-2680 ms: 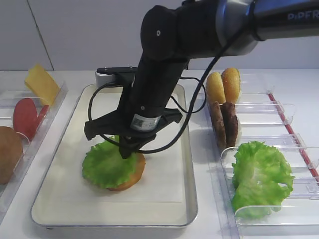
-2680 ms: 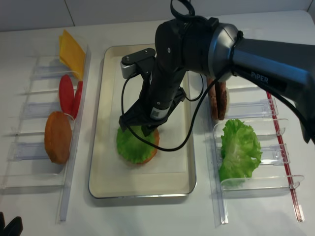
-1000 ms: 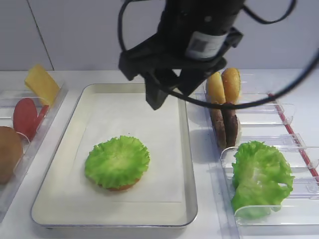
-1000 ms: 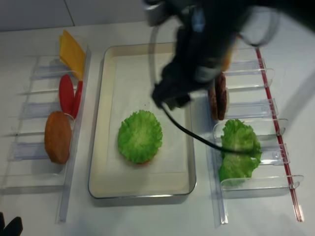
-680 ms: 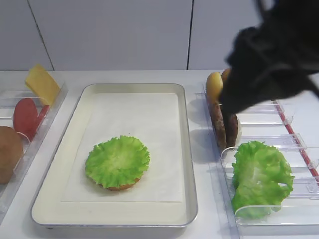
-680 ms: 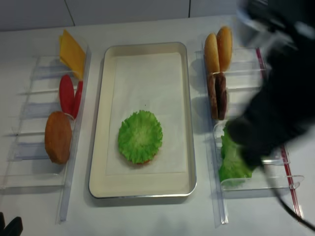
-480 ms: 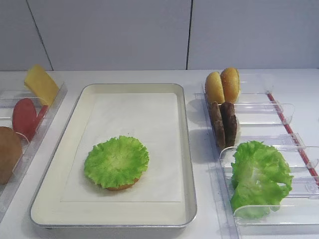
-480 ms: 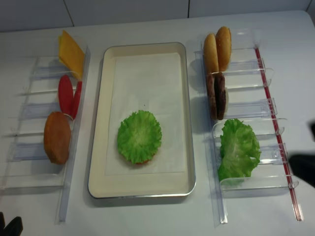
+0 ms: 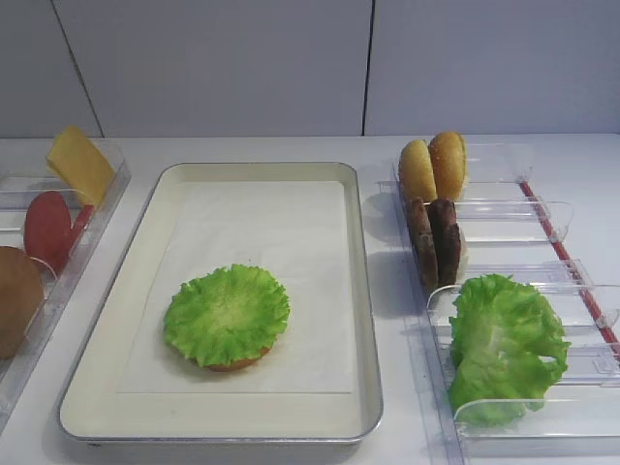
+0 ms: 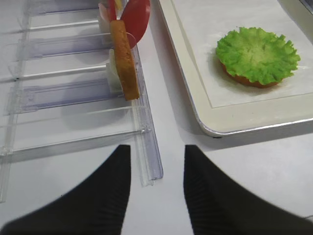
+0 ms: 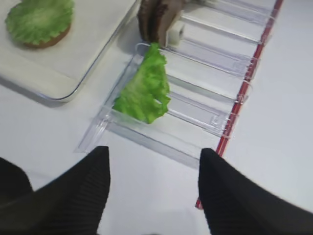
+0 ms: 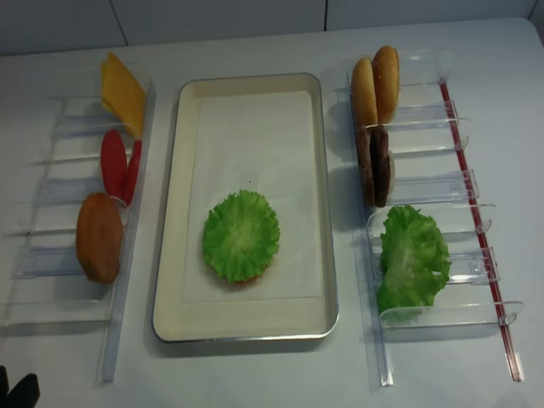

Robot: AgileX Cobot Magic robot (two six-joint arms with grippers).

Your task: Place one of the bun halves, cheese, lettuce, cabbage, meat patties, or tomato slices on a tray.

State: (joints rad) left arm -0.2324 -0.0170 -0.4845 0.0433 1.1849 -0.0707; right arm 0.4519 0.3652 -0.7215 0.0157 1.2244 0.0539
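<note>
The round lettuce (image 9: 227, 313) (image 12: 241, 235) lies on a bun half (image 9: 235, 364) on the paper-lined tray (image 9: 363, 291). My right gripper (image 11: 154, 156) stands open and empty over bare table at the near end of the right bins, apart from the bunched cabbage (image 11: 144, 90). My left gripper (image 10: 157, 154) is open too, by the front end of the left bins. Only the left gripper's tip shows in one of the high views. More bun halves (image 9: 434, 167) and the meat patties (image 9: 436, 242) stand on edge at the right. Cheese (image 9: 82, 163), tomato slices (image 9: 48, 228) and a bun half (image 9: 17, 300) stand at the left.
Narrow clear plastic bins (image 12: 425, 191) flank the tray on both sides. A red strip (image 12: 480, 229) runs along the right bins' outer edge. The tray's far half (image 12: 251, 127) holds only white paper.
My right arm has lifted from the tray, swung right and left the high views. The lettuce stays on the bun half.
</note>
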